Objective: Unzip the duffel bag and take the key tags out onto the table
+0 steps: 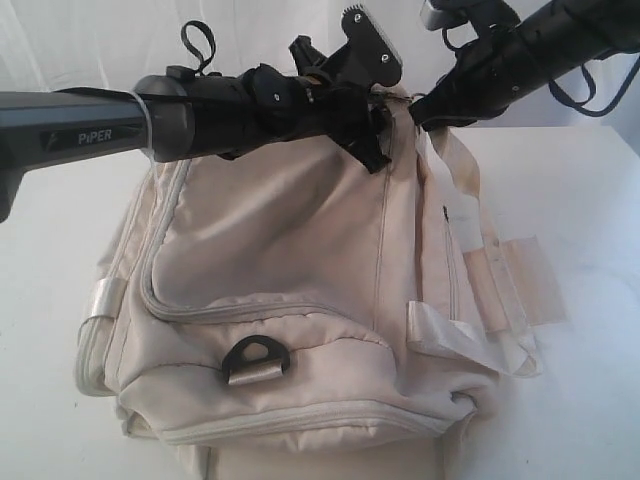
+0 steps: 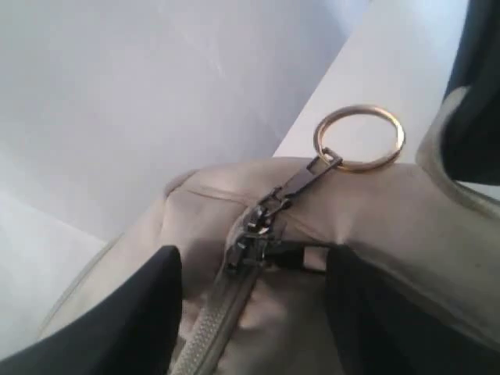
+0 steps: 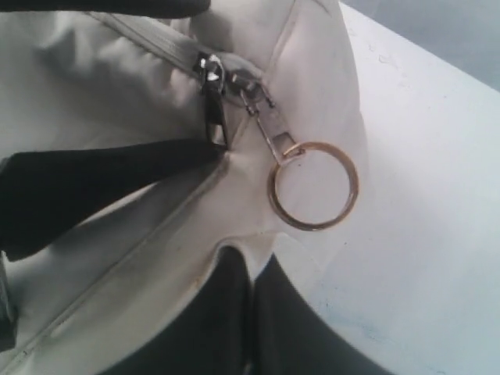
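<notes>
1. The left arm comes in from the left edge and crosses above the duffel bag, hiding the bag's top zip in the exterior view.
2. The left gripper hangs over the bag's far top end with its jaws spread wide. Its dark fingers stand one on each side of the zip line, and the zip slider lies between them, not gripped.
3. The bag sits in the middle of the table and fills most of the exterior view. A black D-ring is low on its near face, and a pale webbing loop is at its left corner.
4. The zip teeth running from the slider towards the left wrist camera are closed. A long pull with a gold ring lies flat on the fabric, and a short dark pull sits just beside it.
5. The right gripper reaches in from the upper right. Its fingers are shut together at the bag's end. I cannot tell whether they clamp the fabric.
6. The webbing handles hang down the bag's right side onto the table.
</notes>
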